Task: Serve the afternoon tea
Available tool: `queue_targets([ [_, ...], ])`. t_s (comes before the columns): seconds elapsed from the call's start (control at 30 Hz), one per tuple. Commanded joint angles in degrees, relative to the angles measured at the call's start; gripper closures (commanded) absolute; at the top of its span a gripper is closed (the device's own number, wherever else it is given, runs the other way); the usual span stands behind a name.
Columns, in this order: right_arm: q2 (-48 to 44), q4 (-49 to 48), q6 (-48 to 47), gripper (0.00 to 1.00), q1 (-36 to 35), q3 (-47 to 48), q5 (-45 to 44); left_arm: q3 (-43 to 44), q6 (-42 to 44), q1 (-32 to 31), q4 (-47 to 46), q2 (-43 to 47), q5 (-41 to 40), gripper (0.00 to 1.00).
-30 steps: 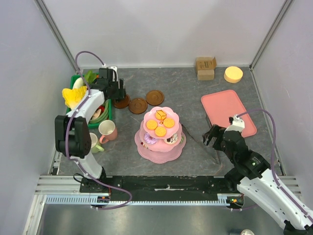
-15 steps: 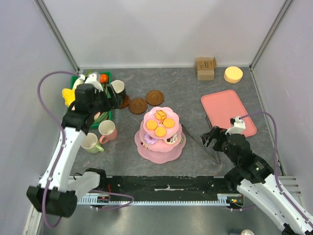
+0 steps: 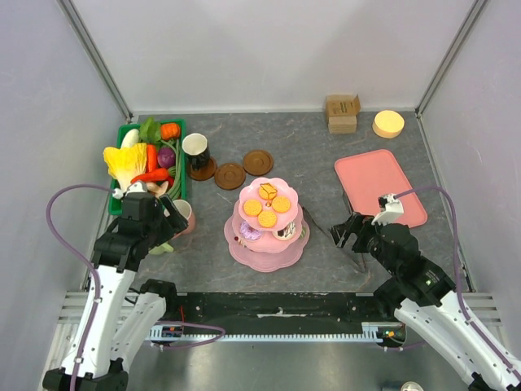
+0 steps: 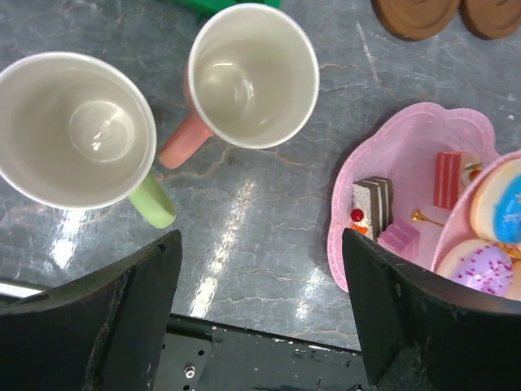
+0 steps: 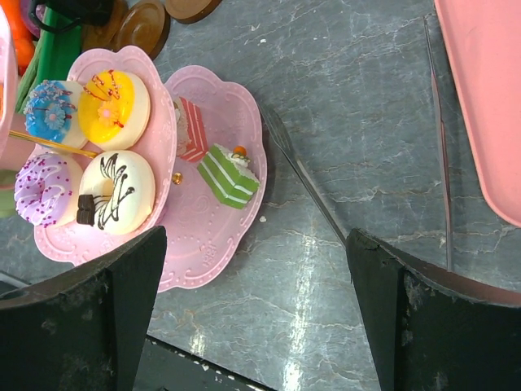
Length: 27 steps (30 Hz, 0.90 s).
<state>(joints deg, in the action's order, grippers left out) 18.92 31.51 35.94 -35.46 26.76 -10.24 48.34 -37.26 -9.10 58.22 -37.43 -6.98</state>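
Stand (image 3: 260, 262): stood midway on the grey table (image 3: 317, 147).
Open room: lay between saucers (image 3: 257, 161) and tray (image 3: 378, 187).
My left claw (image 4: 260, 244), right claw (image 5: 256, 240): were spread, empty.

Snack-laden pink stand (image 3: 262, 262) (empty pink mug (image 4: 252, 77) alongside)

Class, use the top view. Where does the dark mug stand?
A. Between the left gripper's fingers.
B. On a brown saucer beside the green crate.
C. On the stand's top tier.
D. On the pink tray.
B: the dark mug stands on a brown saucer right beside the green crate.
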Motion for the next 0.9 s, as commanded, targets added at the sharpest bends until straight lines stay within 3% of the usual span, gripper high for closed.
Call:
queue_targets([
  [0.0, -0.1, -2.8, -1.1, 0.02, 0.0, -0.5, 1.0, 0.5, -3.4, 0.1, 2.1, -4.2, -2.0, 0.15],
  [0.2, -0.4, -2.6, -1.1, 0.02, 0.0, -0.5, 0.9, -1.1, -3.4, 0.1, -4.6, -6.5, -2.2, 0.14],
  [0.43, -0.5, -1.7, -1.1, 0.02, 0.0, 0.1, 0.2, -0.6, -6.3, 0.0, -7.3, -10.8, -9.2, 0.14],
  [0.87, -1.9, -0.7, -0.5, 0.02, -0.1, 0.5, -0.6, -7.5, -4.8, -0.1, -18.7, -13.0, -6.2, 0.13],
])
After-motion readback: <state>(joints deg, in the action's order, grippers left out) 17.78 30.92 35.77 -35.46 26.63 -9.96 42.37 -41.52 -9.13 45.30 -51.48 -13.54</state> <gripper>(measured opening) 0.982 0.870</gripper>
